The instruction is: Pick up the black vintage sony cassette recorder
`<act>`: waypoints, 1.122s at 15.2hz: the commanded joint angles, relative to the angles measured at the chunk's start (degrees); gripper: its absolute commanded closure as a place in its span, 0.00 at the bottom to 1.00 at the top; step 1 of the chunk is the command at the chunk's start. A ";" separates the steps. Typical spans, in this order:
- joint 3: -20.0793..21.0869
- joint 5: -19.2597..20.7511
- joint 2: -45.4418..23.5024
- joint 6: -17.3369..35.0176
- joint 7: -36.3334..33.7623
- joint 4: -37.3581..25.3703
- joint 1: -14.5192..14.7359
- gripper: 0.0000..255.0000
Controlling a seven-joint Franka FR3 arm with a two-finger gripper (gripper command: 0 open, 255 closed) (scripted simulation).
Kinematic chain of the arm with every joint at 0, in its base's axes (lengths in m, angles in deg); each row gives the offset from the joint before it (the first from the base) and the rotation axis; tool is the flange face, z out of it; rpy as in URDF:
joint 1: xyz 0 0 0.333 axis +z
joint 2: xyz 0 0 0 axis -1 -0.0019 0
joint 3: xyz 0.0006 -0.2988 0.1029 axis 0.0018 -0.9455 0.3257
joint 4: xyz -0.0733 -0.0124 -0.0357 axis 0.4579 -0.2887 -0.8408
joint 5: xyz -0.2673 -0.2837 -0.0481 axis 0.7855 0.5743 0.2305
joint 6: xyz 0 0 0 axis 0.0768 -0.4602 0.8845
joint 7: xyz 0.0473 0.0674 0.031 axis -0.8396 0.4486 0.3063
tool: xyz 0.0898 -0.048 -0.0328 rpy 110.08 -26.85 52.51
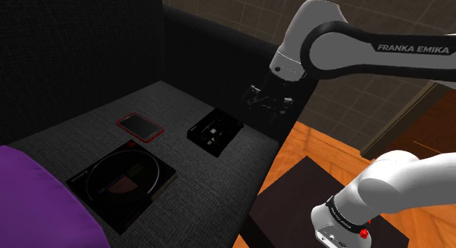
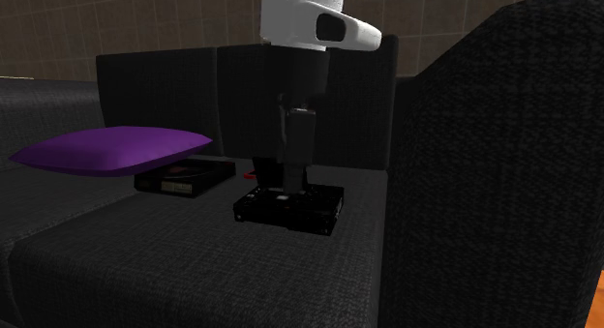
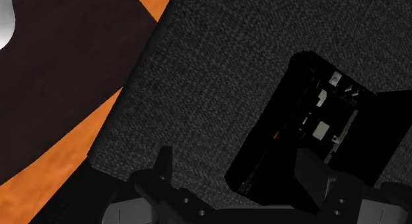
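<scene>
Gripper (image 1: 267, 102), fingers spread wide, hovers off-centre above the black cassette recorder (image 1: 214, 131) on the dark sofa seat (image 1: 241, 173); approach phase, with centring and descent likely next.

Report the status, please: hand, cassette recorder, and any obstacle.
Hand open, empty, over the sofa seat. Black cassette recorder flat on the seat, not touched. Red-edged phone lies apart, no obstacle.
</scene>
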 commanded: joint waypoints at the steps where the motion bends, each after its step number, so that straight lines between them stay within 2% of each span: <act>1: 2.86 -1.03 -2.97 4.06 -6.02 -1.74 -1.37 0.00; 6: 9.76 -0.21 -10.90 13.30 -20.61 -6.99 -5.94 0.00; 10: 15.16 4.12 -17.83 19.72 -33.36 -12.03 -10.42 0.00; 17: 16.44 4.49 -20.08 25.47 -33.41 -8.32 -10.47 0.00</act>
